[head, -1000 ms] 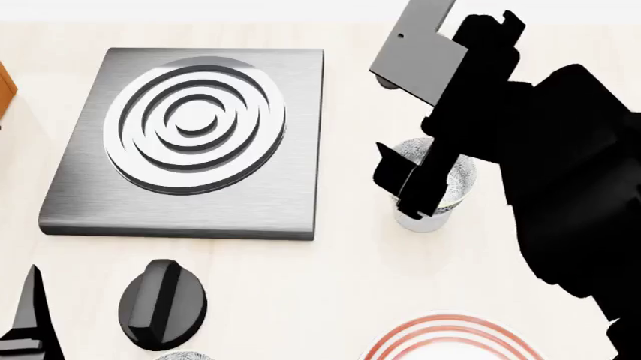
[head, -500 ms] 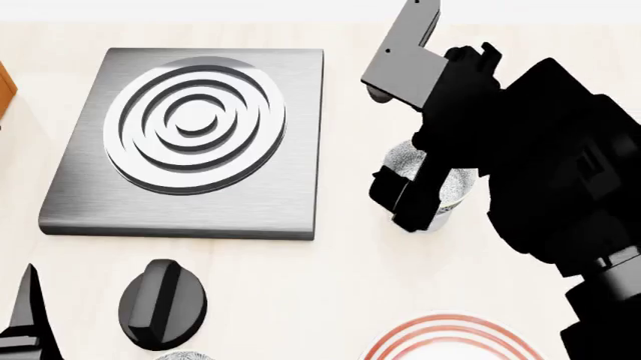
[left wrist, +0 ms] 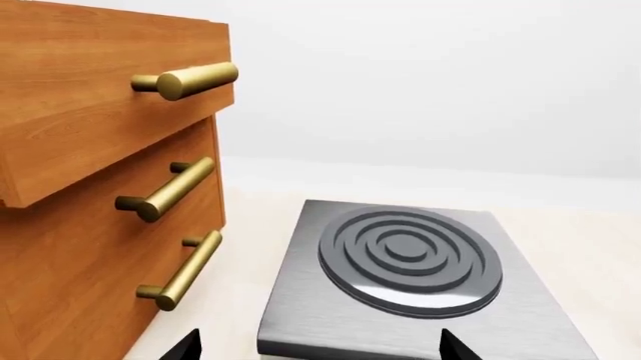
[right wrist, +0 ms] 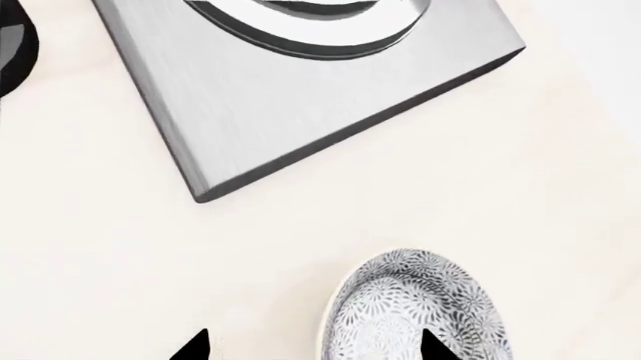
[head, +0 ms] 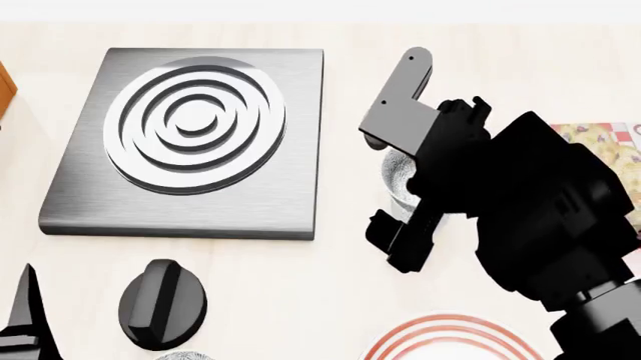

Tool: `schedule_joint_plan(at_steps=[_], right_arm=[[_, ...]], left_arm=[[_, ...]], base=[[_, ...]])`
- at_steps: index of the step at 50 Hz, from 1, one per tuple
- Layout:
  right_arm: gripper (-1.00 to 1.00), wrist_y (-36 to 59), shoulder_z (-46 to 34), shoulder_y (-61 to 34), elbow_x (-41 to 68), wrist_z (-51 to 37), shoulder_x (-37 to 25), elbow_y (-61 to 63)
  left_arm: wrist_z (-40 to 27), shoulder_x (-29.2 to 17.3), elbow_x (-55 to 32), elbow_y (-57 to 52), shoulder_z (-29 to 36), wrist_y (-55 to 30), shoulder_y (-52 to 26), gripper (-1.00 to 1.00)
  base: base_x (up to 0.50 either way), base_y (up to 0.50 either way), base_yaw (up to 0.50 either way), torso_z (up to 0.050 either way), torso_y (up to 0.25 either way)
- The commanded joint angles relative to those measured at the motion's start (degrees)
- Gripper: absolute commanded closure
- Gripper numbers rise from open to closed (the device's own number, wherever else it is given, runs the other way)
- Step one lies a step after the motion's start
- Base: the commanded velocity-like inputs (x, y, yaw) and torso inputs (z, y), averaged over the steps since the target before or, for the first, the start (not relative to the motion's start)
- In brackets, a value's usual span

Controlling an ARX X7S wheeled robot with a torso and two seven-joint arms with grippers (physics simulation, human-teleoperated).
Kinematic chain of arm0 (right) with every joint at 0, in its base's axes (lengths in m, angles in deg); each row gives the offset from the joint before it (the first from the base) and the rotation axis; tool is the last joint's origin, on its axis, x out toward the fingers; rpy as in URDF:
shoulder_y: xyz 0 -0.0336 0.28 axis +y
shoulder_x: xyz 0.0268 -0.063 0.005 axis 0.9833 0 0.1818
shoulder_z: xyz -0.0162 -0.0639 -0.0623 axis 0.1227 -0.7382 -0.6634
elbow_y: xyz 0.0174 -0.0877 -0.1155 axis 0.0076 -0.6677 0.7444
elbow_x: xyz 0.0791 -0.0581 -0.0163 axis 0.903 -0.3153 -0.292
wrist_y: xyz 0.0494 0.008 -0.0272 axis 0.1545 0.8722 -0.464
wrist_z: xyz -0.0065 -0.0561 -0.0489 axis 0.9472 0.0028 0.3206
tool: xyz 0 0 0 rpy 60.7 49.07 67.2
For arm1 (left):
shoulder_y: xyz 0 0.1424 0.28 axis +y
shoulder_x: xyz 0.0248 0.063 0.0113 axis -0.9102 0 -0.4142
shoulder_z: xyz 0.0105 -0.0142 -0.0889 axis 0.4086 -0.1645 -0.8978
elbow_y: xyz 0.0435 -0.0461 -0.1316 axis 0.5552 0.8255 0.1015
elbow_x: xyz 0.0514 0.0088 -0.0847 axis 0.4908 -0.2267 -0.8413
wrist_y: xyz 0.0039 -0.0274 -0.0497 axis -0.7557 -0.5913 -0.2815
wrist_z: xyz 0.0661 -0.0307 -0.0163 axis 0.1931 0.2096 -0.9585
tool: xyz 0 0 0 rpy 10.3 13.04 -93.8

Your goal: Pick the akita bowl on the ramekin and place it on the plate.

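Note:
The akita bowl, speckled grey, lies beyond my right gripper, nearer one fingertip than the other. That gripper is open and does not touch the bowl. In the head view only a sliver of the bowl shows beside the black right arm, and the right gripper hangs just in front of it. The ramekin is hidden under the bowl and the arm. The plate, white with red rings, peeks in at the near edge. My left gripper is open and empty, facing the hob.
A square steel hob plate lies at the left, with a black knob in front of it. A second speckled bowl just shows at the near edge. A wooden drawer cabinet stands left of the hob. A patterned mat lies at the right.
My right arm has swung nearer and lower in the head view. Its fingers slid from over the bowl toward the front, covering more of the bowl and uncovering the mat.

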Motion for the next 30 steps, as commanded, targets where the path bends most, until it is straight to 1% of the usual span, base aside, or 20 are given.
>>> schedule_joint_plan(at_steps=[1,8,16,20,24,30], right_arm=[[-1.00,-0.46,-0.45,1.92,-0.34,-1.22,-0.02,-1.06],[-1.00,-1.76,-0.14,2.31,-0.58,-2.45,0.09,-2.31],[-1.00,-4.99,-0.40,2.00,-1.56,-3.81,1.47,-7.31],[-1.00,-7.61,-0.38,1.27,-1.95,-4.22,2.41,-11.01],[-1.00,-12.15,-0.58,0.07,-2.59,-4.48,4.12,-17.71],[-1.00,-14.76,-0.95,-0.21,-3.01,-4.53,5.13,-21.34]], left_arm=[[-0.42,-0.34,-0.23,0.22,0.22,0.35,0.11,-1.00],[-0.63,-0.56,-0.24,0.40,0.51,0.60,0.25,-1.00],[-0.90,-0.77,-0.31,0.45,0.77,0.86,0.28,-1.00],[-1.05,-0.85,-0.30,0.53,0.97,0.97,0.32,-1.00],[-1.20,-1.01,-0.63,0.41,0.86,0.78,0.21,-1.00],[-1.39,-1.15,-0.74,0.59,1.01,0.90,0.17,-1.00]], base=[[0.00,0.00,0.00,0.000,0.000],[0.00,0.00,0.00,0.000,0.000],[0.00,0.00,0.00,0.000,0.000],[0.00,0.00,0.00,0.000,0.000],[0.00,0.00,0.00,0.000,0.000],[0.00,0.00,0.00,0.000,0.000]])
